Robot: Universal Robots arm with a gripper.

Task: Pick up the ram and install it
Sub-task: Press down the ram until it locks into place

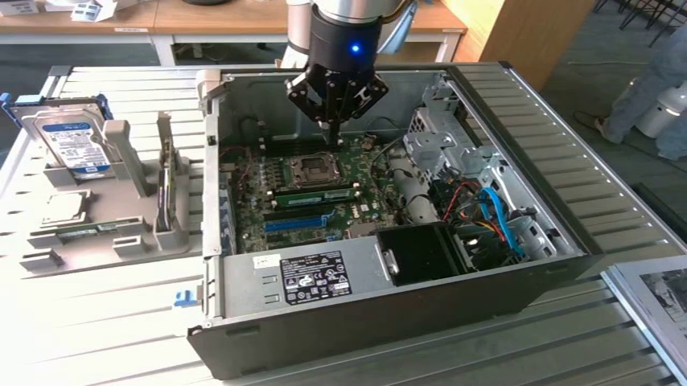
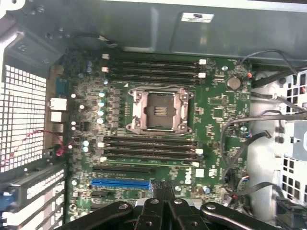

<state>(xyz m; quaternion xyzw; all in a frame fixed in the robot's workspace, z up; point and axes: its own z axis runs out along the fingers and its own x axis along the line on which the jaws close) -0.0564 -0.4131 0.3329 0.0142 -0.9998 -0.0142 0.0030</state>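
Observation:
The ram (image 1: 314,195) is a long green stick standing in a memory slot of the motherboard (image 1: 281,173), between the CPU socket (image 1: 314,168) and the blue slot (image 1: 295,223). In the wrist view its thin green top edge (image 2: 148,162) runs along the slot nearest the blue slot (image 2: 120,183). My gripper (image 1: 336,138) hangs above the board on the far side of the CPU socket, apart from the ram. Its fingers (image 2: 165,191) are shut together with nothing between them.
The open computer case (image 1: 536,153) holds a silver-grey power supply (image 1: 311,277), a drive cage (image 1: 446,145) and blue cables (image 1: 499,213). At the exterior view's left a grey stand (image 1: 129,161) carries a hard drive (image 1: 70,141), an upright card (image 1: 164,189) and a CPU (image 1: 64,207). A person (image 1: 655,88) stands at the right.

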